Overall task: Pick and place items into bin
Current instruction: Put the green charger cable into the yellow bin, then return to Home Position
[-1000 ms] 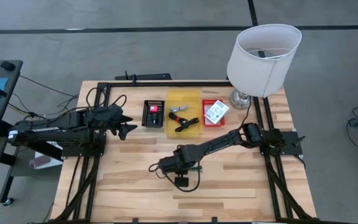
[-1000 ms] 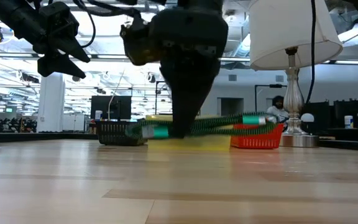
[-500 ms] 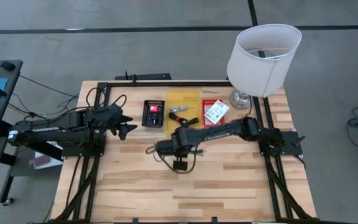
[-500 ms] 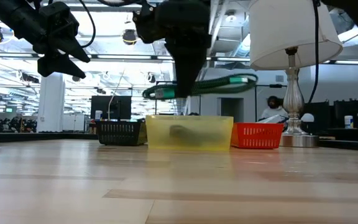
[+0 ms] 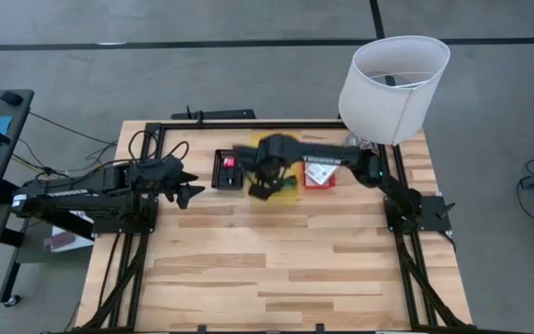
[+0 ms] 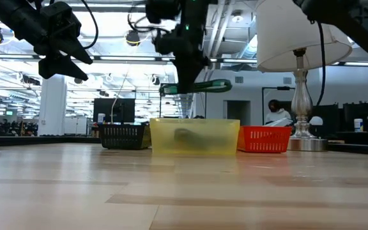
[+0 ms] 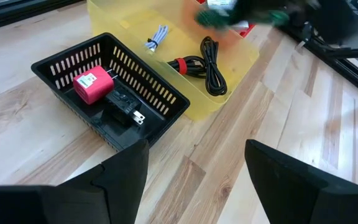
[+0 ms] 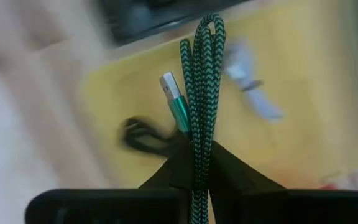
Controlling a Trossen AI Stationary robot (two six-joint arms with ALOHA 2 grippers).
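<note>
The right pincer (image 8: 194,163) is hanging above the yellow bin (image 5: 288,193), clamped on a bundled green braided cable (image 8: 199,93) so it can drop in, while the left pincer (image 7: 194,171) is waiting, fingers apart, beside the black basket (image 7: 160,106).

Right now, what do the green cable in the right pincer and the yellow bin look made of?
Green cable: seems braided fabric sleeving, shown by its woven zigzag pattern, with a shiny metal plug. Yellow bin: looks like translucent plastic, since dark contents show through its wall. The right pincer grips the cable above it.
</note>
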